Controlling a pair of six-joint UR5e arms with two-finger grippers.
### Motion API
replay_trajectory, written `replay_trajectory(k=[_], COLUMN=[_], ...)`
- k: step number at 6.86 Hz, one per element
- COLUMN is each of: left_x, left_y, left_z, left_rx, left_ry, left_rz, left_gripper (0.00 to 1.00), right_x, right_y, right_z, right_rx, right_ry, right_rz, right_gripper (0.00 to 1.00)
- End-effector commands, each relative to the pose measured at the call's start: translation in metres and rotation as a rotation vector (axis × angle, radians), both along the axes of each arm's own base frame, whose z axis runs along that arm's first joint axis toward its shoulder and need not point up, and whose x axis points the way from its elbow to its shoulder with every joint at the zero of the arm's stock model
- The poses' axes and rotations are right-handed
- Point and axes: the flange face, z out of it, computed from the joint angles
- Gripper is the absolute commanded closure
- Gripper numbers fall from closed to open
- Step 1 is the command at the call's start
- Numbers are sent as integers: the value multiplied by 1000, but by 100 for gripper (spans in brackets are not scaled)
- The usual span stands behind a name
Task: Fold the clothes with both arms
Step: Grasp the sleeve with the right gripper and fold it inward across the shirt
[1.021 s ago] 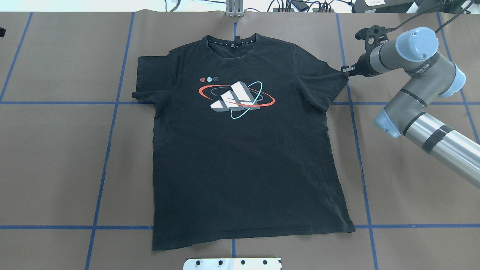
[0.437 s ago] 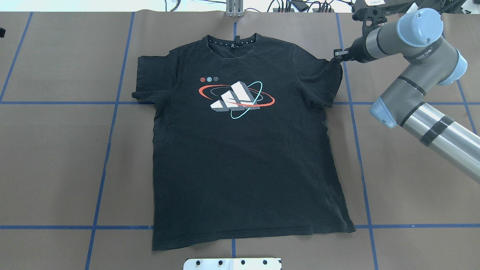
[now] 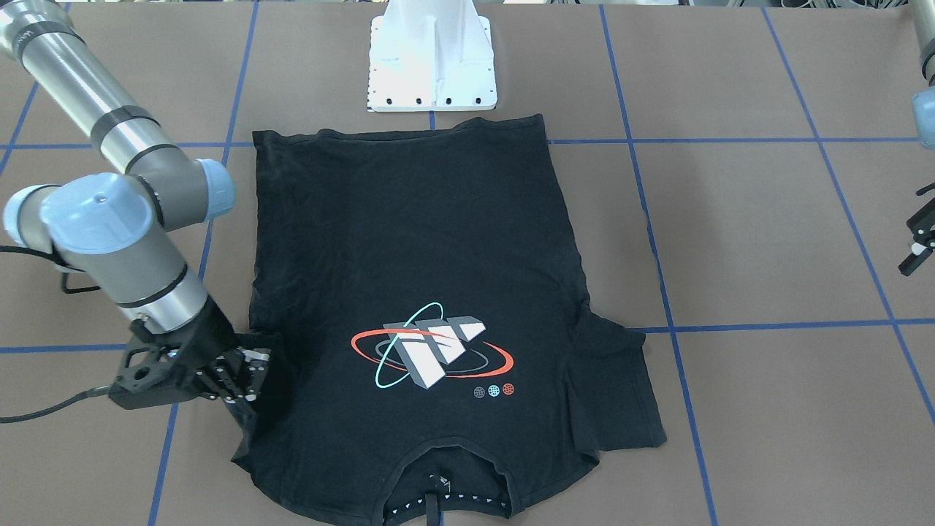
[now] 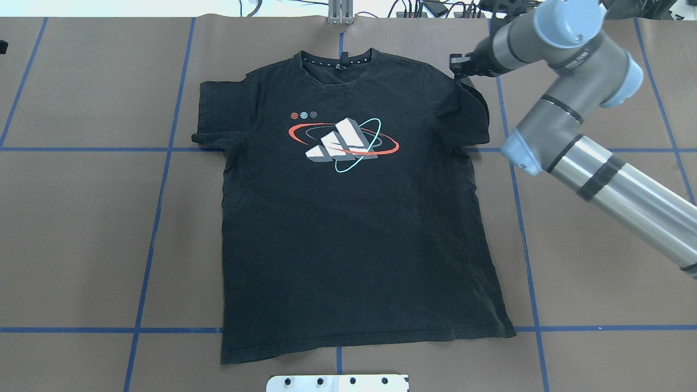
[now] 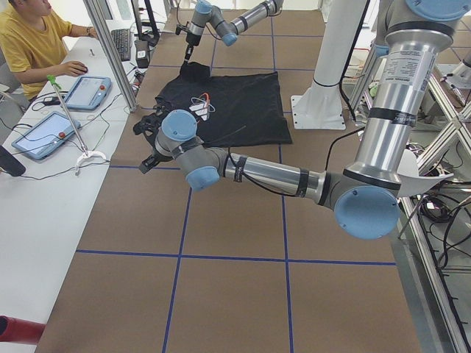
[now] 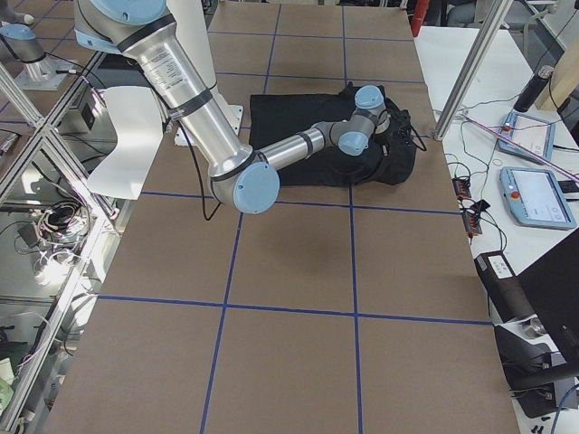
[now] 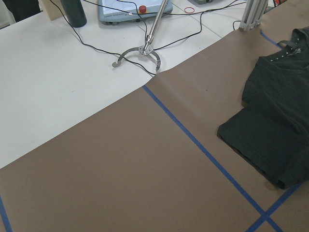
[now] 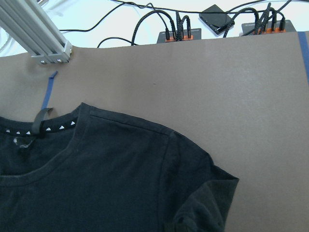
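Black T-shirt (image 4: 354, 245) lies flat, print side up, mid-table on brown paper (image 4: 81, 218) gridded with blue tape (image 4: 158, 218), collar (image 4: 337, 69) away from the robot, hem near the white base plate (image 4: 337, 383). The print (image 4: 340, 142) is three slanted white/grey bars ringed by a red and a teal orbit, with three small round marks (red, teal, grey) up beside it; there's no readable text on it. A row of tiny white triangles runs inside the neckband. Right gripper (image 4: 455, 66) has its jaws closed on the edge of the sleeve (image 4: 471, 103) on its side, and that sleeve is held up off the paper and bunched inward toward the shoulder; the other sleeve lies flat. Lettering on the right arm (image 4: 599, 174) wrist is too small to read. Left gripper (image 3: 917, 252) is well apart from the shirt over bare paper, touching nothing; can't tell how its jaws stand
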Motion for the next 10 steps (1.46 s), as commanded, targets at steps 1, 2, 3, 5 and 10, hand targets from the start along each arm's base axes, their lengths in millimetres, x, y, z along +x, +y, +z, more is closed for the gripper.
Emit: replay_trajectory(k=[1, 2, 3, 5, 10], left_x=[0, 0, 0, 0, 3], left_y=[0, 0, 0, 1, -7], left_z=[-1, -1, -1, 0, -11], left_rx=[2, 2, 2, 0, 10], left_ry=[0, 0, 0, 0, 5], left_rz=[0, 0, 0, 0, -4], left_gripper=[0, 0, 0, 0, 0], right_x=[-61, -86, -111, -133, -118], right_y=[18, 21, 24, 37, 36], right_z=[-37, -46, -51, -45, -50], right_rx=[-14, -12, -6, -1, -22], right_ry=[-3, 5, 21, 43, 63], right_rz=[47, 64, 63, 55, 41], right_gripper=[100, 100, 100, 100, 0])
